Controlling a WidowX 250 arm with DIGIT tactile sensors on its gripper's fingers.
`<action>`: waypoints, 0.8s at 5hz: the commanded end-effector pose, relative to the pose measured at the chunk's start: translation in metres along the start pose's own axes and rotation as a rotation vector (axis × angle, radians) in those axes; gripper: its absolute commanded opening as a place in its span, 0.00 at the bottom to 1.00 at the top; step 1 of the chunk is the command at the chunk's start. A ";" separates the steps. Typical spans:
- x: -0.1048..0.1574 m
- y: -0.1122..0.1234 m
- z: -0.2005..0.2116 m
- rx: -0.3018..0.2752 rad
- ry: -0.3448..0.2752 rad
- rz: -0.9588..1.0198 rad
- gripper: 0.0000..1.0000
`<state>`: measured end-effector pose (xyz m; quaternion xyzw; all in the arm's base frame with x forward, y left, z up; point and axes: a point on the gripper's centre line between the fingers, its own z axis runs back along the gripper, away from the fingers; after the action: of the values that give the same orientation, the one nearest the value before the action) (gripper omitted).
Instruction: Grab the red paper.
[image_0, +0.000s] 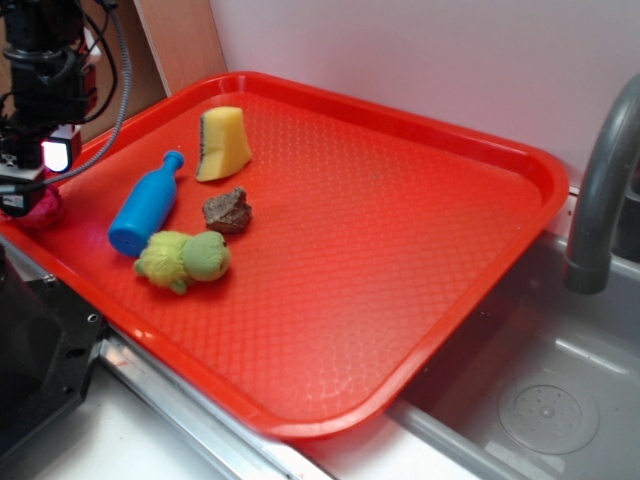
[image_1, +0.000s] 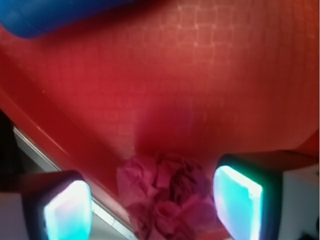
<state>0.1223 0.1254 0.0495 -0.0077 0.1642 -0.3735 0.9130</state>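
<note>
The red paper is a crumpled crimson wad lying at the left rim of the red tray. My gripper hangs directly over it. In the wrist view the red paper lies between my two glowing pads, with a gap to each pad, the left gap wider. The gripper is open and straddles the wad, which sits on the sloping tray edge.
On the tray lie a blue bottle, a yellow sponge wedge, a brown rock-like lump and a green plush toy. A grey faucet and a sink are at the right. The blue bottle shows at the wrist view's top.
</note>
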 end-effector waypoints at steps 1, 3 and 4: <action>-0.032 0.008 0.006 0.080 0.044 0.069 1.00; -0.024 0.020 -0.005 0.081 0.082 0.061 1.00; -0.007 0.019 -0.020 0.064 0.055 0.031 1.00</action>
<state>0.1202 0.1489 0.0279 0.0307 0.1812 -0.3625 0.9137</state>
